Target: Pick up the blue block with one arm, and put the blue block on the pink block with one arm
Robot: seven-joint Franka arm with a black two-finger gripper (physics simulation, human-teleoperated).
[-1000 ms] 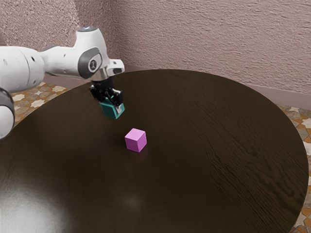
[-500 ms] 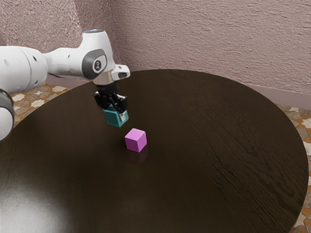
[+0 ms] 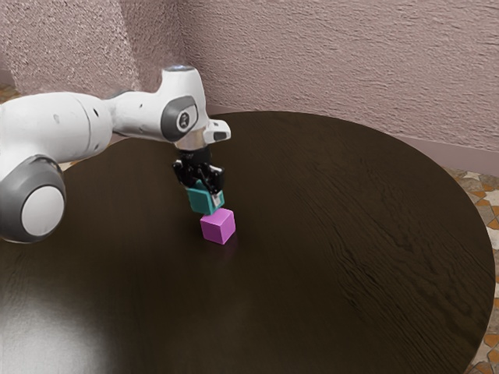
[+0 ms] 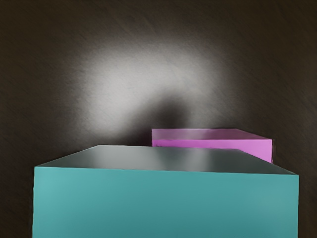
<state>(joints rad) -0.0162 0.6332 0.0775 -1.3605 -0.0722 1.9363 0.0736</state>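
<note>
End effector (image 3: 207,188) holds blue block (image 3: 204,202), half-hiding pink block (image 4: 213,141).

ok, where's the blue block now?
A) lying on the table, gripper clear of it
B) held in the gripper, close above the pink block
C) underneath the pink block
B: the gripper is shut on the blue block, which hangs close above the pink block.
</note>
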